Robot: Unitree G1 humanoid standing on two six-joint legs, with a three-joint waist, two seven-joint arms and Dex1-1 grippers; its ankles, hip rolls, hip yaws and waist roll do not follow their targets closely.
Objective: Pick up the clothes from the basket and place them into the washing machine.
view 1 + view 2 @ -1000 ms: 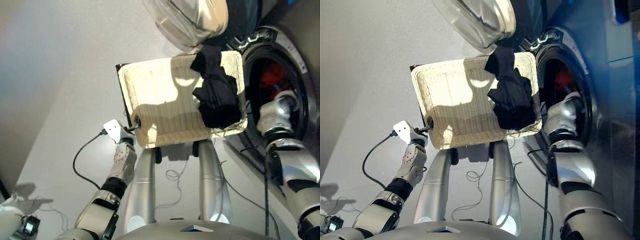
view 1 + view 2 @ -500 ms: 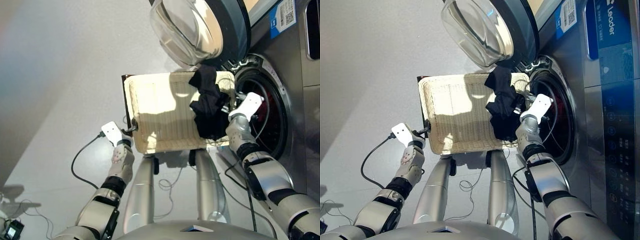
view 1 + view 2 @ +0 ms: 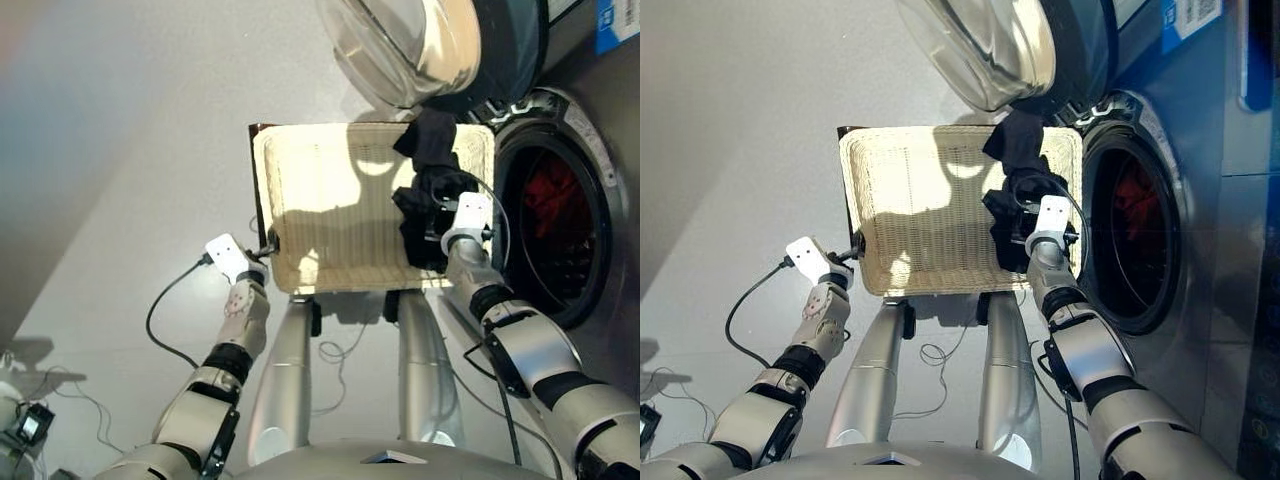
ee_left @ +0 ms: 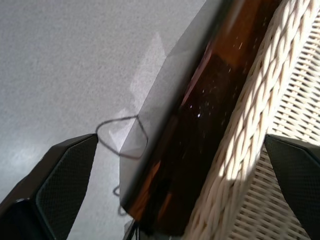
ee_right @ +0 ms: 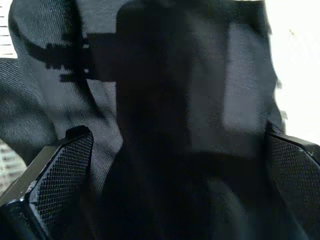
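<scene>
Head views show the basket (image 3: 330, 200) set on a stand in front of the robot, with the washing machine (image 3: 1200, 200) to its right, the door (image 3: 420, 45) swung open and the drum (image 3: 545, 215) exposed. One black garment (image 3: 430, 195) lies heaped against the basket's right wall, its far end draped over the far rim. Red cloth shows inside the drum; a navy garment cannot be made out there.

The right gripper (image 5: 172, 150) is down in the black garment with its fingers (image 5: 60, 165) spread wide; cloth lies between them. The left gripper (image 4: 165, 190) is also spread, straddling the basket's near left corner and the dark edge beneath it without clamping it.

Step in hand, as judged: pickup of the last garment. The next move calls for closing the right gripper in the heap, pinching a thick fold, lifting clear of the right wall, then carrying rightward into the drum. A thin pinch may let the cloth trail or catch on the wicker rim.
</scene>
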